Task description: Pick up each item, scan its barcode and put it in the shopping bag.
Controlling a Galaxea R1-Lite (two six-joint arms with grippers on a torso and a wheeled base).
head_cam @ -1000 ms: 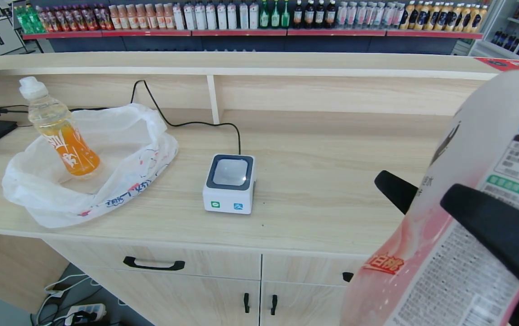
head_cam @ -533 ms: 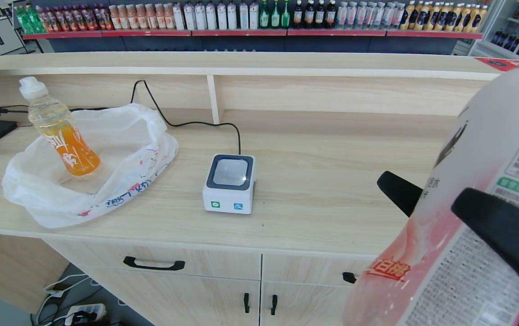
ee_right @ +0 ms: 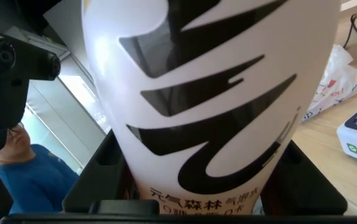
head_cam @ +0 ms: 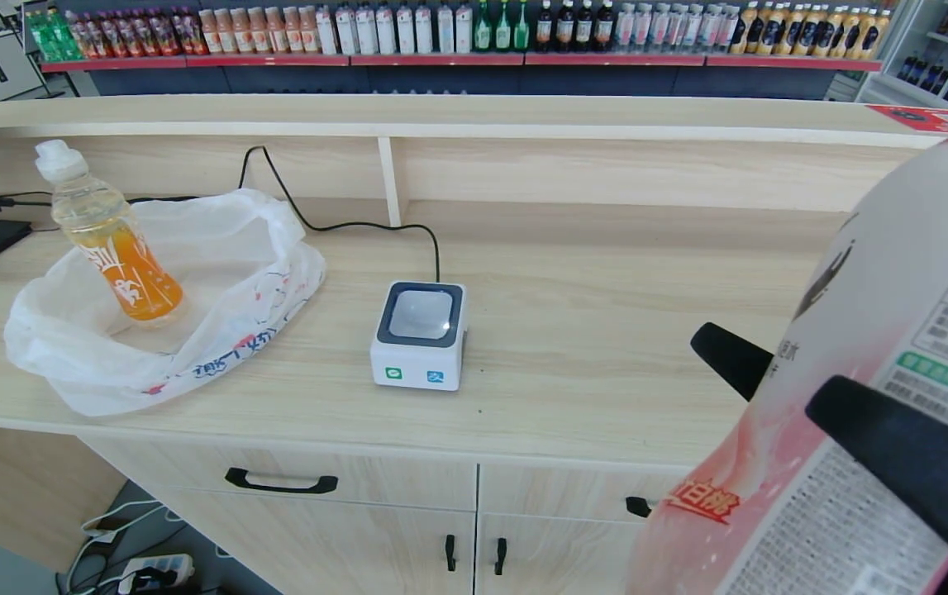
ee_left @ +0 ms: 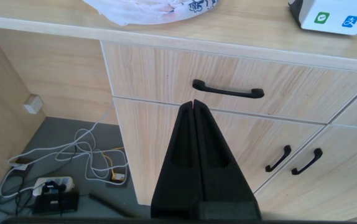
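Pink-and-white bottle [head_cam: 870, 273] sits clamped between right end effector [head_cam: 783, 380] fingers; left end effector [ee_left: 194, 112] clenched

Scanner [head_cam: 418, 335]: on counter [head_cam: 589, 364], toward its front.
Left of scanner: shopping bag [head_cam: 217, 330], drink bottle [head_cam: 106, 240] standing inside.
Behind scanner: cable [head_cam: 341, 225]; farther back, shelf of bottles [head_cam: 457, 29].
Right of scanner: large bottle [head_cam: 862, 347] held in right gripper [head_cam: 779, 380].
Below scanner: drawer handle [head_cam: 280, 482].
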